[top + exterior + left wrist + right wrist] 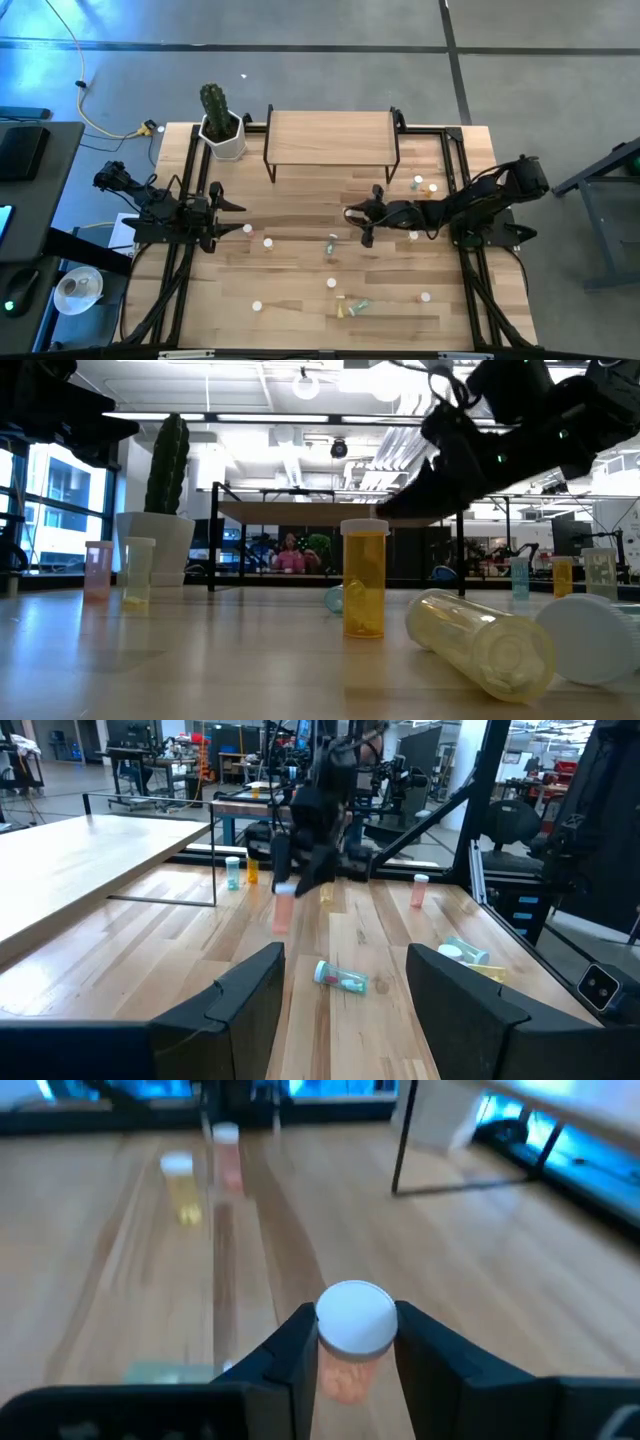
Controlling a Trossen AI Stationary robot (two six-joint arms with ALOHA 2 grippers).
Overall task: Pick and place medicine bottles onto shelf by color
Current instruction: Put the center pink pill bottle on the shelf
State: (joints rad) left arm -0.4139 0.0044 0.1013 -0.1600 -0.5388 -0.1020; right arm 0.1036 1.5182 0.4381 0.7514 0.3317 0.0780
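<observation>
A: Bottle [352,1342], pink, white cap, sits between the right gripper [352,1348] fingers, above mid-counter [300,300], just in front of the shelf [330,135].

B: Held tight? Then lift straight, clear the shelf edge, set it upright. Left gripper [345,995]?

A: Parked left, fingers wide, empty.

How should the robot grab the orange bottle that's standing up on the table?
Probably best from straight above, pinching the orange bottle around its round body just under the white cap. It stands upright with straight sides, and the slightly wider cap should help stop it slipping out.
</observation>
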